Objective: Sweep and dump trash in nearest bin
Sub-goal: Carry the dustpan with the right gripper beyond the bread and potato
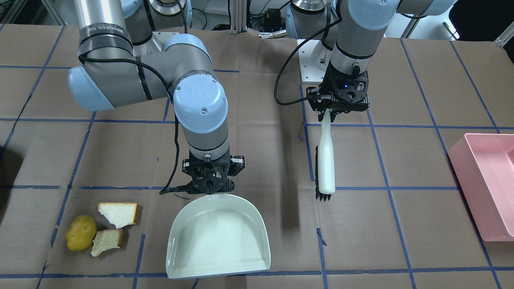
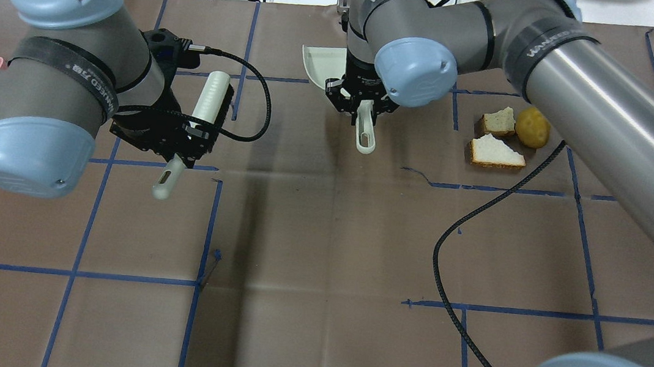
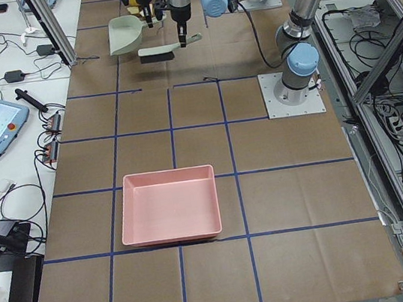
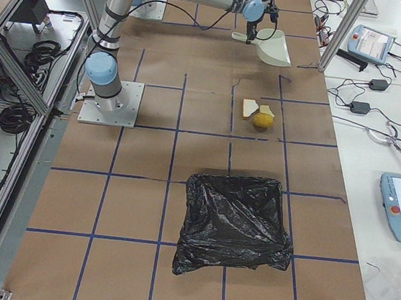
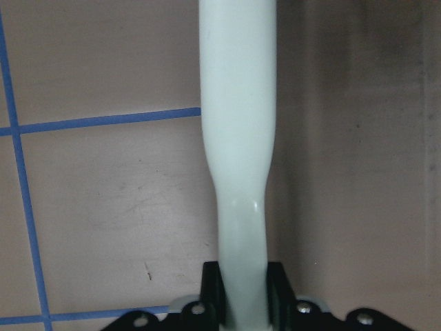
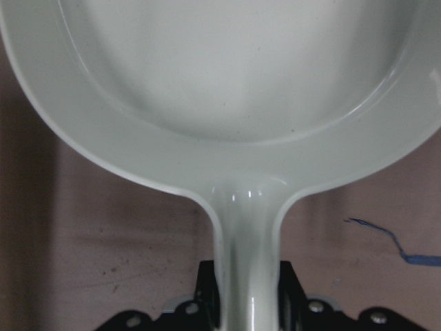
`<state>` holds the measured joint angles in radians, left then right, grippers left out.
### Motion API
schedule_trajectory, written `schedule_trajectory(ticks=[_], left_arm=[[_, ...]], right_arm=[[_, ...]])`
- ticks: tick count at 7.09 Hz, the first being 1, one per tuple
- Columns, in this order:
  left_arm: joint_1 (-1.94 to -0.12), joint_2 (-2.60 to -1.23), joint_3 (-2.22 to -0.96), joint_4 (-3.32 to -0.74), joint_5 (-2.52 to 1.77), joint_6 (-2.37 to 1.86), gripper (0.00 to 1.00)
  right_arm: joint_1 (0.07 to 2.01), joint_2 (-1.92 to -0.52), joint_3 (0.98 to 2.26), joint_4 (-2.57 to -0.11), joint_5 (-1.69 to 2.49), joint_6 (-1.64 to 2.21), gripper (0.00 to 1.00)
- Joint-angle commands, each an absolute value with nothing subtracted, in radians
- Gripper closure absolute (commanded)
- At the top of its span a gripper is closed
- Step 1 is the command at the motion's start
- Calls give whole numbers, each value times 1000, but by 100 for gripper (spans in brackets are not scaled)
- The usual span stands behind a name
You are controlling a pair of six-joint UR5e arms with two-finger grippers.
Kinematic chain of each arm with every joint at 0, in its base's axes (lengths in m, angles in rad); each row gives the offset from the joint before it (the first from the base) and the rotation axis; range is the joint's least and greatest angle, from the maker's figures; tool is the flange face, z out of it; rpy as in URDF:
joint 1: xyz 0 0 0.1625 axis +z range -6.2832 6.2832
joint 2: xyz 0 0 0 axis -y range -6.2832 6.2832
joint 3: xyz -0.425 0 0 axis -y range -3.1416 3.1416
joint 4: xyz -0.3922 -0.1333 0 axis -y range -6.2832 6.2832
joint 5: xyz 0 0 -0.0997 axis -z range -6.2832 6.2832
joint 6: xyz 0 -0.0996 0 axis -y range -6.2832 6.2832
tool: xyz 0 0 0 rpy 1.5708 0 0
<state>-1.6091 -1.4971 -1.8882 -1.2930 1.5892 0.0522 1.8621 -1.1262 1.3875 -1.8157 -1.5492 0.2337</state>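
Note:
The trash lies together on the brown table: a yellow potato-like piece (image 1: 81,232) (image 2: 533,127) and two bread pieces (image 1: 119,213) (image 1: 107,241). My right gripper (image 1: 209,188) (image 6: 251,293) is shut on the handle of a pale green dustpan (image 1: 219,237) (image 6: 220,69), which is held in the air, some way off from the trash. My left gripper (image 1: 330,113) (image 5: 244,293) is shut on the handle of a white brush (image 1: 326,160) (image 5: 238,103) with dark bristles, held well above the table, well away from the trash.
A pink tray (image 1: 486,184) (image 3: 170,215) stands at the table's end on my left. A bin lined with a black bag (image 4: 234,226) stands at the end on my right, beyond the trash. A black cable (image 2: 468,236) hangs from my arm above the table.

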Motion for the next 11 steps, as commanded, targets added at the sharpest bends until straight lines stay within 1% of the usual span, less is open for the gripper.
schedule_trajectory(ticks=[1,3,5,8,11], left_arm=[[-1611,-1497,-1888,-1293,1589,52,99],[-1611,-1497,-1890,-1293,1591,51,99],[-1611,-1497,-1888,-1308,1592,34,99],[-1611,-1497,-1890,-1313,1592,32,99],[-1611,-1497,-1888,-1313,1592,32,99]], right_arm=[[1787,-1207,1397,-1705,-1549,165,95],[1706,-1256,1402,-1610,-1563,-66,96],[1591,-1299,1404,-1531,-1644,-397,96],[1464,-1302,1402,-1537,-1770,-841,96],[1231,-1299,1401,-1554,-1764,-1322,96]])
